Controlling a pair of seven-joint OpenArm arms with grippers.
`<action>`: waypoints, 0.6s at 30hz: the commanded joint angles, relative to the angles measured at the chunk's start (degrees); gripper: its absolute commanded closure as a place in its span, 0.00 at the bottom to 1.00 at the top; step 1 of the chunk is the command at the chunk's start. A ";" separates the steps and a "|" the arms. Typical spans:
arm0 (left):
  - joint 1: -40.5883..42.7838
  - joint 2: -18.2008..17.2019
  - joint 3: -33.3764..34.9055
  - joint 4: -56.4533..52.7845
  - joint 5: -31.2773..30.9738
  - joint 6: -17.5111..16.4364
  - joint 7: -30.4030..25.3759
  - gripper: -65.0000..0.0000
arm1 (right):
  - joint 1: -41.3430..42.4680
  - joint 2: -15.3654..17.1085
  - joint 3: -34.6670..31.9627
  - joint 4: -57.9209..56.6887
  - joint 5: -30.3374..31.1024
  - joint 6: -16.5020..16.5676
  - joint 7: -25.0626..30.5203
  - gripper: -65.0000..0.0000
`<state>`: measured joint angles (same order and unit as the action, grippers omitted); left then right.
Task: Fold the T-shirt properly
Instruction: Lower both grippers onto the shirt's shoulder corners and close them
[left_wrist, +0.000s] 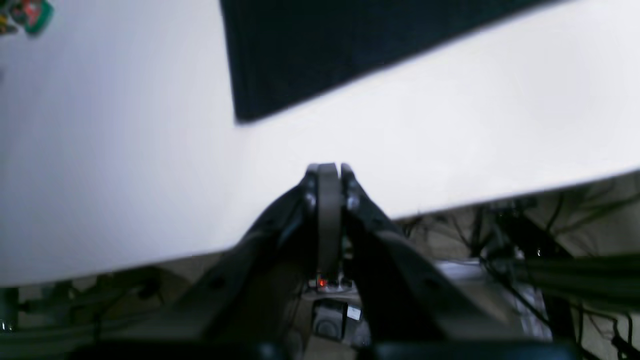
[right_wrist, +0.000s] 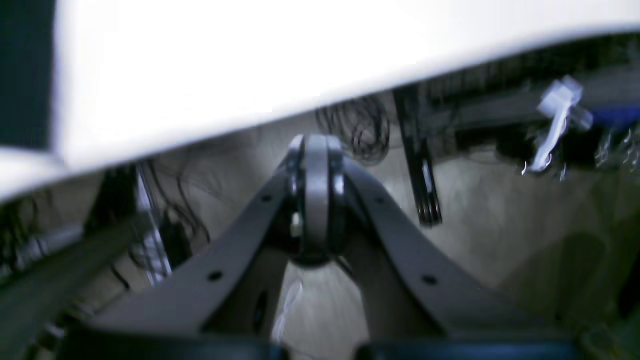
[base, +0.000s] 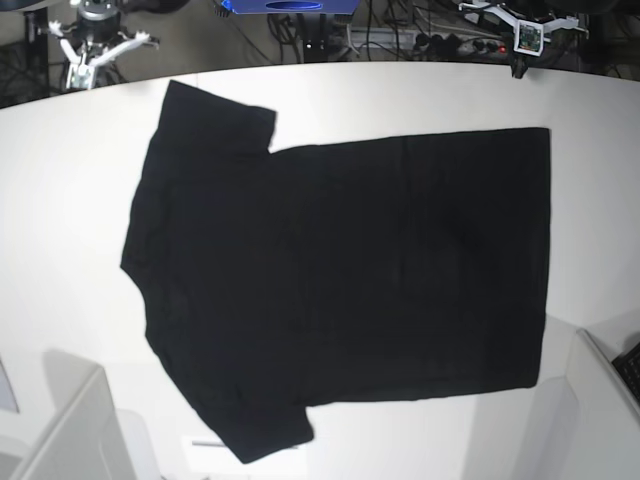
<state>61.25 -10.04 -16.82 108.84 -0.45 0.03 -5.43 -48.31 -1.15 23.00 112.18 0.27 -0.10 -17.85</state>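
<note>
- The T-shirt (base: 340, 280) lies spread flat on the white table (base: 60, 200), plain black side up, both short sleeves out to one side and the straight hem at the other.
- The left end effector (left_wrist: 328, 167) has its fingers pressed together, holding nothing. It hangs over the bare table near the table's edge.
- From the left end effector, a corner of the black T-shirt (left_wrist: 320, 45) lies ahead, apart from the fingertips, with white table between.
- The right end effector (right_wrist: 316, 142) is also closed, with nothing in it. It sits just off the table's edge, over the floor and cables.
- From the right end effector, a dark strip, probably the T-shirt (right_wrist: 25, 75), shows far ahead to the left, well apart; the picture is blurred.
</note>
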 joint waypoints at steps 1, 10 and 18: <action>0.94 -0.29 -0.37 1.45 -0.12 0.36 -1.21 1.00 | 0.45 -0.13 0.25 2.06 -0.05 -0.21 0.40 1.00; -0.90 -0.55 -1.33 2.86 -10.06 0.36 -1.21 0.63 | 4.93 -2.15 0.60 3.82 19.29 -0.12 -2.86 0.43; -2.92 -0.64 -7.93 2.33 -29.22 -2.80 -1.21 0.43 | 7.83 8.14 0.78 0.30 49.00 7.44 -11.03 0.40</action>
<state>57.25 -10.35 -24.16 110.52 -29.78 -3.27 -5.21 -40.29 6.52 23.46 111.46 49.45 6.98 -30.74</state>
